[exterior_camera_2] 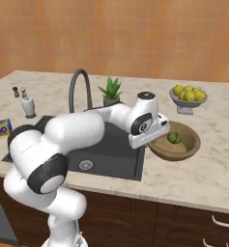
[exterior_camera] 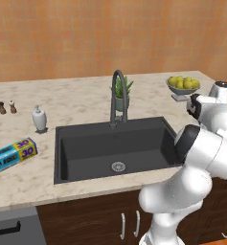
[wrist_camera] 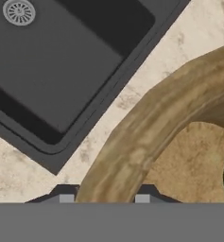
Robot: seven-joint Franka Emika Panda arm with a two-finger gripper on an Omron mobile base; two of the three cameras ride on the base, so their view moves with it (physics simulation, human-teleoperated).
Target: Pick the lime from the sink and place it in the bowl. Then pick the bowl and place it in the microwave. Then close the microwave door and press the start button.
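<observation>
Behind the arm, bowl (exterior_camera_2: 183, 144) half-hidden

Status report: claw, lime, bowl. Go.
Claw astride the bowl rim, one fingertip on each side, on the sink side. Lime in bowl. Nothing in the way.

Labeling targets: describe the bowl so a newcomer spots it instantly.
On the counter, just right of the sink, sits the bowl. It is wide, tan wood with a thick rim, holding a lime; the grey dish behind it holds yellow fruit.
</observation>
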